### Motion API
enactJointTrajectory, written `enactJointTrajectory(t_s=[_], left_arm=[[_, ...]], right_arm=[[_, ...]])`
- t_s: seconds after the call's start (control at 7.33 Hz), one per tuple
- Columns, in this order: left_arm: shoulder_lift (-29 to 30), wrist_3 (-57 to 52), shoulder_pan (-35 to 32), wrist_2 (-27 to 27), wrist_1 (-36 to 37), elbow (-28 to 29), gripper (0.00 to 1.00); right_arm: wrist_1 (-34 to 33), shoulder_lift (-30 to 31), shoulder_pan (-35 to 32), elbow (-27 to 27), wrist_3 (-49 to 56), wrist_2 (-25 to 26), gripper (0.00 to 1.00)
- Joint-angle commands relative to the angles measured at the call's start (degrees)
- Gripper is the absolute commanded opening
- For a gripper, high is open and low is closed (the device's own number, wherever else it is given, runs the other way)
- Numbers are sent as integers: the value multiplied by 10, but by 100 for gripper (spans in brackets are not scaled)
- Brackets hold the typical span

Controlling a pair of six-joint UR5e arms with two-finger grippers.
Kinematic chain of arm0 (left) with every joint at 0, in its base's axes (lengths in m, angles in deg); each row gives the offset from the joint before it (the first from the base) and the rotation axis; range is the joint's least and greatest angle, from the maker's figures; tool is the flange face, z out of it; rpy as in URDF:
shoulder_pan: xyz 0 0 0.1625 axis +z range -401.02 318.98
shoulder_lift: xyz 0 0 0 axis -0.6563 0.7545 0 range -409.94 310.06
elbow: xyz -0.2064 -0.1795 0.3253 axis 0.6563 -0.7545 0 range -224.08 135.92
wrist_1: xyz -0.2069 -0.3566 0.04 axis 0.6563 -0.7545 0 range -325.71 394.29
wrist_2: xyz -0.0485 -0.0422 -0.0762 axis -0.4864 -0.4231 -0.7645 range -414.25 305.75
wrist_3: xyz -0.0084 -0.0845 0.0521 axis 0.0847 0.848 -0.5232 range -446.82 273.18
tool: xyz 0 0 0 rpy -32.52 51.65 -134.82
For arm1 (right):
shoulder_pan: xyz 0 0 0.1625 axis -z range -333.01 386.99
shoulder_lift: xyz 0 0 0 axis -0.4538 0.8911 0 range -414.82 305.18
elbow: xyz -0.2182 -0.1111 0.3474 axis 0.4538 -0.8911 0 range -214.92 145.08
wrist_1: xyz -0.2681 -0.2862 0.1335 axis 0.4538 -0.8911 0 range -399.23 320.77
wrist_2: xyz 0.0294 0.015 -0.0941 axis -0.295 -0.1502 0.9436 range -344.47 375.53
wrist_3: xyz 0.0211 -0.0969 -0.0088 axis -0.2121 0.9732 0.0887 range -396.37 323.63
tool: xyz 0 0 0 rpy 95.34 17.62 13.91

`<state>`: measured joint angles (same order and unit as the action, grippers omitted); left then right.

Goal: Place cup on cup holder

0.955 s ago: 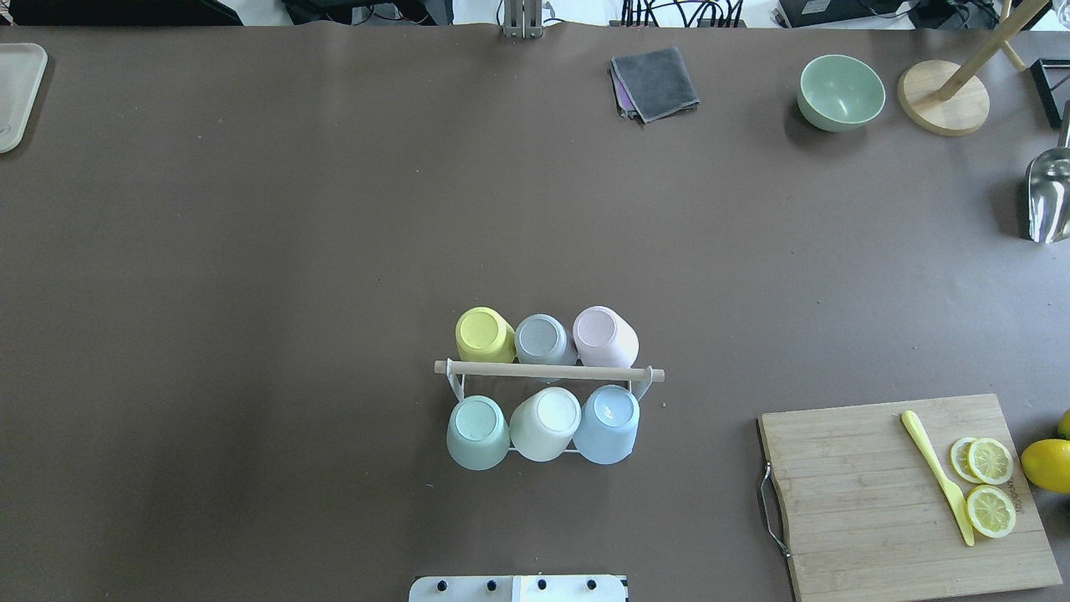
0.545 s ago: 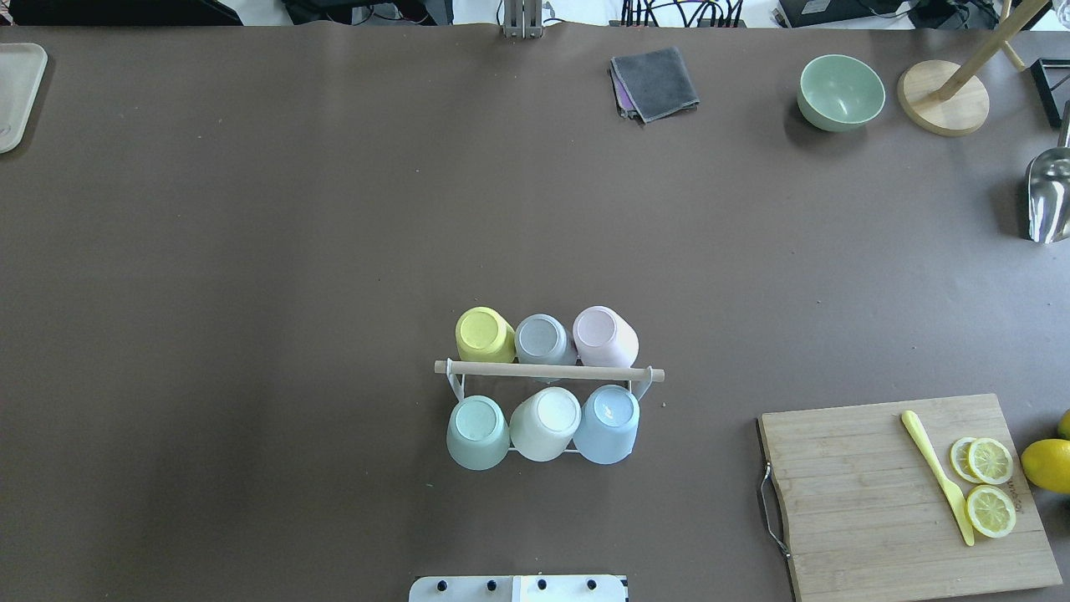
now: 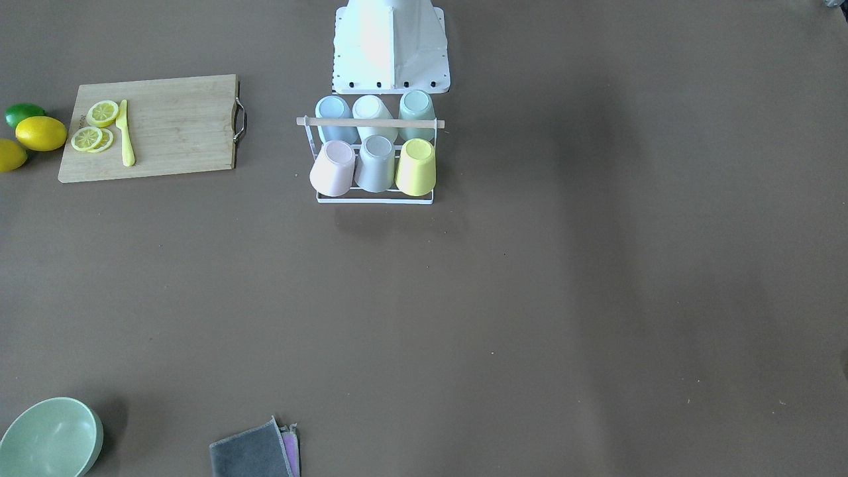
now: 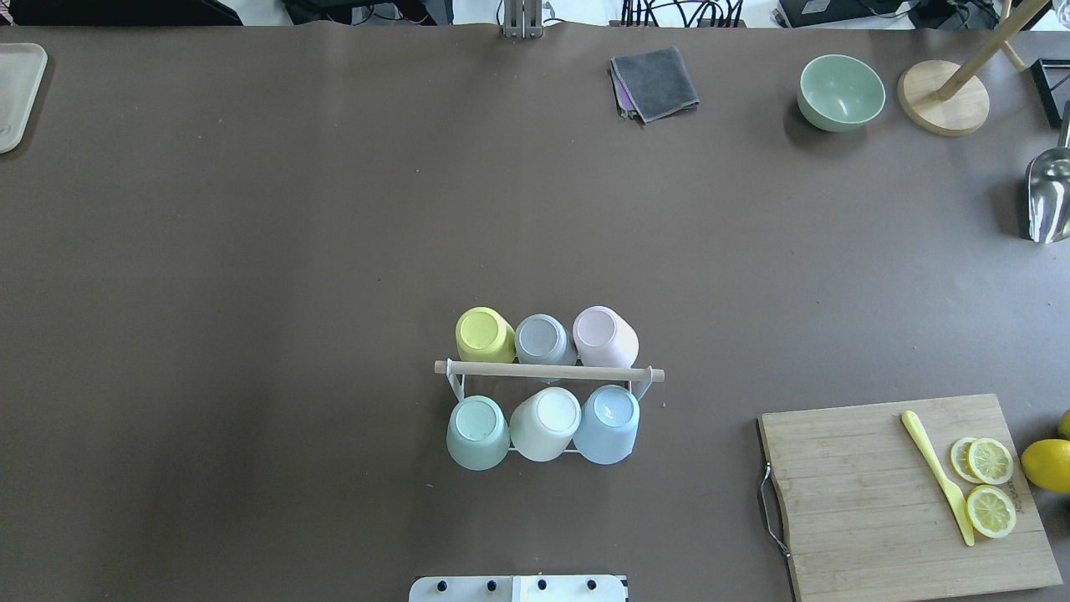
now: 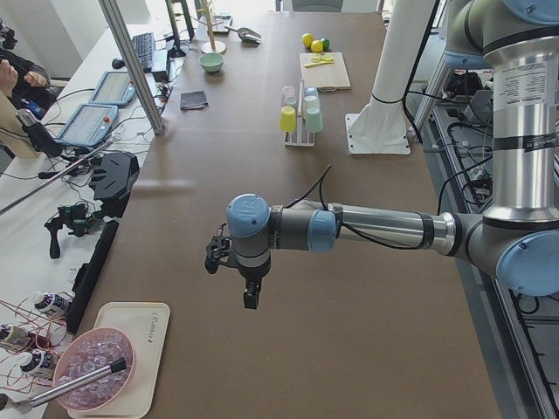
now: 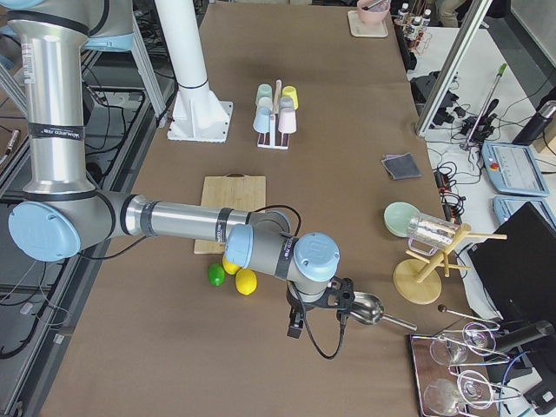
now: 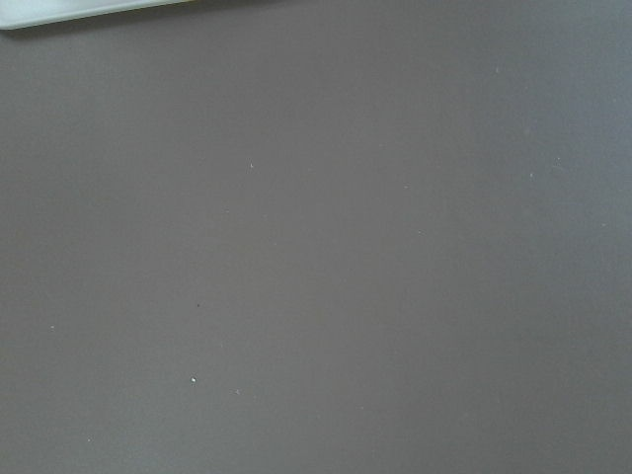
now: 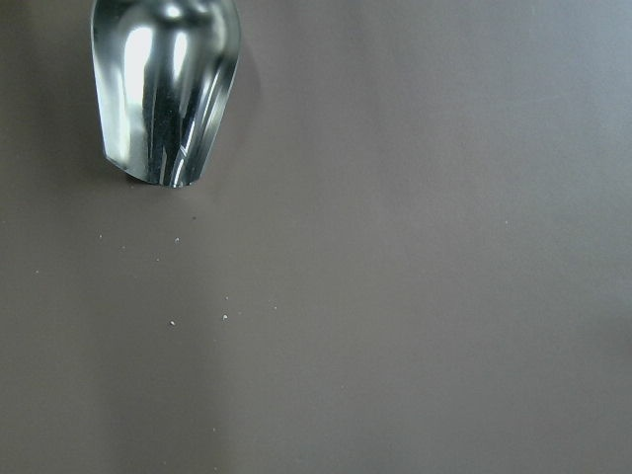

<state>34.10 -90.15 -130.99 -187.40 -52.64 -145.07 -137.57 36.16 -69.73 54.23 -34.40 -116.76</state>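
White wire cup holder (image 4: 549,372), lower centre of overhead frame, wooden rod (image 3: 371,122) lying left-right, six pastel cups (image 4: 544,422) seated. Left arm (image 5: 349,229) and right arm (image 6: 182,221) at opposite counter (image 4: 251,251) ends, neither clearly nearer. State of the jaws cannot be told.

The table (image 4: 251,209) is covered from edge to edge with a matt brown sheet, and soft, broad shadows are cast across it by even light. Along its far long edge a white bench (image 5: 52,188) is set, on which two tablets (image 5: 112,85) and a keyboard (image 5: 142,51) are laid. Slanted aluminium posts (image 5: 131,61) are fixed beside that edge. Beyond the near long edge, black cables (image 5: 451,179) are strewn.
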Motion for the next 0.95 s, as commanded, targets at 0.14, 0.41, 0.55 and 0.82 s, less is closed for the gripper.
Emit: enactJointTrajectory(t_s=[0.14, 0.41, 0.55, 0.82], left_arm=[[0, 0, 0, 0, -1, -1, 99], [0, 0, 0, 0, -1, 1, 99], [0, 0, 0, 0, -1, 1, 99], [0, -2, 0, 0, -1, 2, 99]], right_arm=[[3, -2, 9, -1, -3, 4, 100], [-1, -3, 14, 2, -3, 1, 100], [-1, -1, 15, 1, -3, 5, 100], [-1, -3, 15, 2, -3, 4, 100]])
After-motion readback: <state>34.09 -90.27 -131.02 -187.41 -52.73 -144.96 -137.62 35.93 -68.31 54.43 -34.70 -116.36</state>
